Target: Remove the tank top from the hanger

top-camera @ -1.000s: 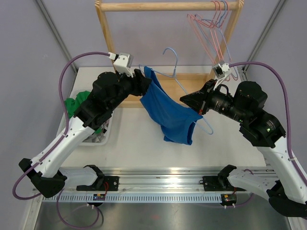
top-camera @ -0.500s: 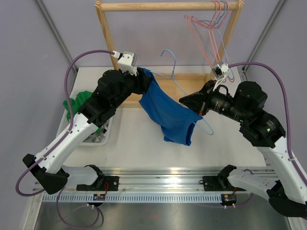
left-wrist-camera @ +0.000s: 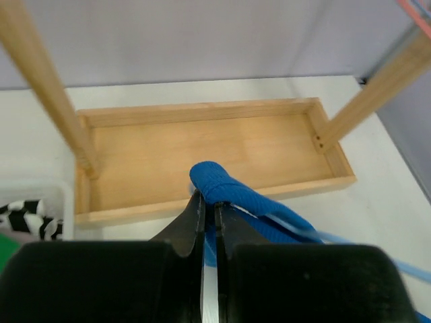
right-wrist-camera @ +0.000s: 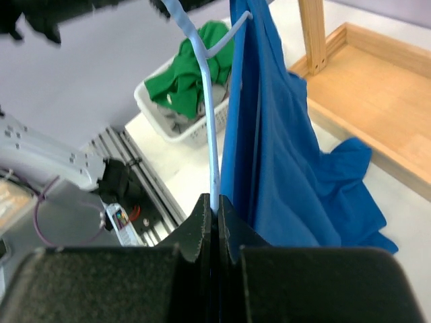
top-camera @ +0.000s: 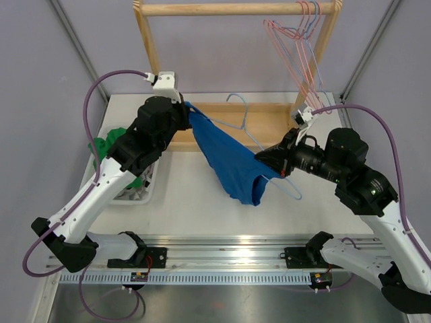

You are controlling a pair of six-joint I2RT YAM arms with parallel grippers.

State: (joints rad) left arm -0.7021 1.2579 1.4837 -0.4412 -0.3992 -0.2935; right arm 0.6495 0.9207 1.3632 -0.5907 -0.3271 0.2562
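Note:
The blue tank top (top-camera: 229, 158) hangs stretched in the air between both arms, still threaded on a pale blue wire hanger (top-camera: 248, 131). My left gripper (top-camera: 187, 111) is shut on the top's strap (left-wrist-camera: 219, 183) at the upper left, above the wooden tray. My right gripper (top-camera: 261, 156) is shut on the hanger's wire (right-wrist-camera: 211, 155), with the blue fabric (right-wrist-camera: 283, 148) draped just left of its fingers. The hanger's hook points up towards the rack.
A wooden rack (top-camera: 236, 9) with several pink and blue hangers (top-camera: 296, 47) stands at the back, over a wooden tray (left-wrist-camera: 202, 151). A white basket (top-camera: 138, 192) of green and striped clothes (top-camera: 108, 141) sits at the left.
My left gripper has closed on the strap and pulled it to the left. The right arm has dropped with the hanger, so the fabric is drawn taut.

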